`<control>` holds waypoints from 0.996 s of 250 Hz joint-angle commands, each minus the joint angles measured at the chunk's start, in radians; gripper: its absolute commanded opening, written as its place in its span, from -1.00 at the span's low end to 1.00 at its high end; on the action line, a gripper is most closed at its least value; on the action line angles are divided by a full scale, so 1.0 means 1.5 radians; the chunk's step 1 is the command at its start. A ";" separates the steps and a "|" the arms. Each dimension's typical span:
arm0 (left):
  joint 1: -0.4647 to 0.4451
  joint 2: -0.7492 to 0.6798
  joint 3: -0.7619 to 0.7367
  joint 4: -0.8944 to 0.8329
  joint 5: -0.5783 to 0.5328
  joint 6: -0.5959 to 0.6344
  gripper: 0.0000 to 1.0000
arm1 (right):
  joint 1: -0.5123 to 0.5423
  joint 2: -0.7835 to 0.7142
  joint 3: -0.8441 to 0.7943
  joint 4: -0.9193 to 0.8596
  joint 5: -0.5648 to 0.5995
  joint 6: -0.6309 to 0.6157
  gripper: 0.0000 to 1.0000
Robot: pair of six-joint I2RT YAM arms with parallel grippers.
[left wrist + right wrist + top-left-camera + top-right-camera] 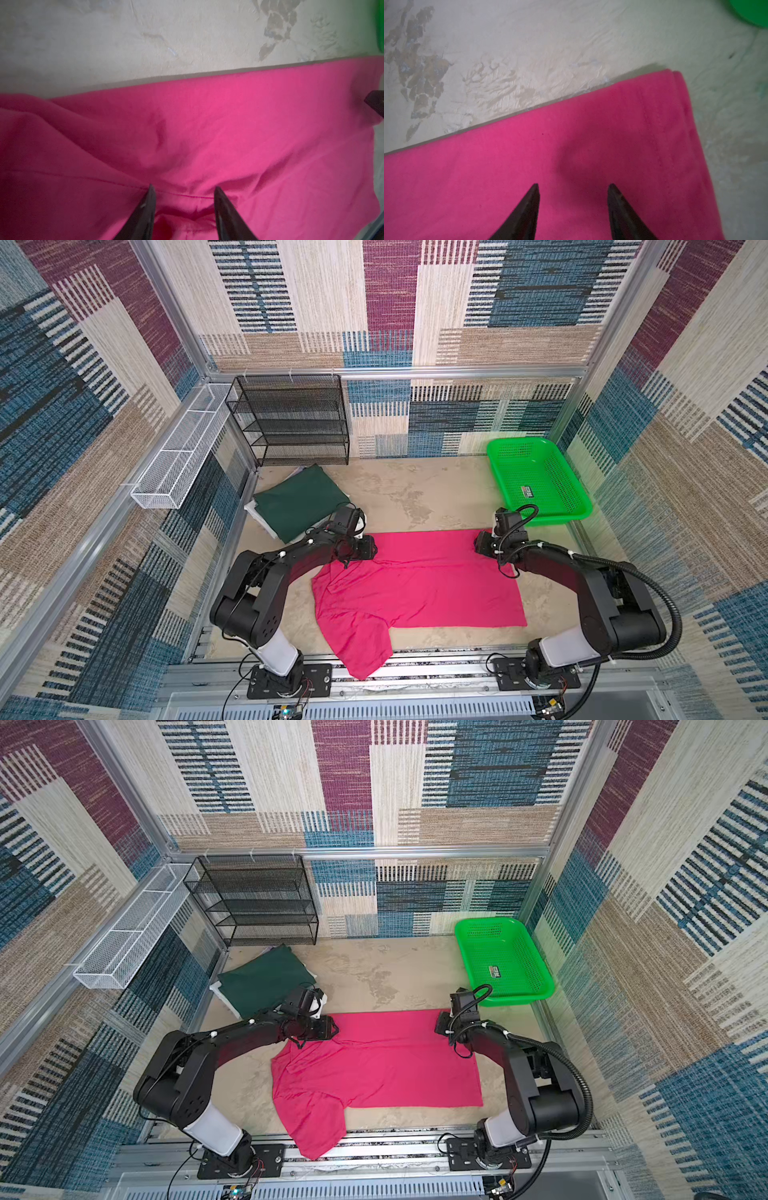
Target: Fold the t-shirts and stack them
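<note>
A bright pink t-shirt (415, 585) (374, 1065) lies spread on the table, its far edge a straight fold. One sleeve hangs over the front edge. My left gripper (372, 549) (184, 188) is open just above the shirt's far left corner, over a wrinkled seam. My right gripper (477, 545) (573, 186) is open above the far right corner (675, 87), with flat cloth beneath it. At the back left a folded dark green t-shirt (299, 502) (262, 977) lies on top of white t-shirts (259, 518).
A bright green plastic basket (498, 477) (465, 961) stands at the back right, close to the right arm. A black mesh rack (291, 423) stands against the back wall. A white wire basket (178, 464) hangs on the left wall.
</note>
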 commanded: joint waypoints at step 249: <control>-0.084 -0.119 0.044 -0.315 -0.108 0.117 -0.01 | 0.000 0.021 0.009 0.001 -0.003 -0.006 0.09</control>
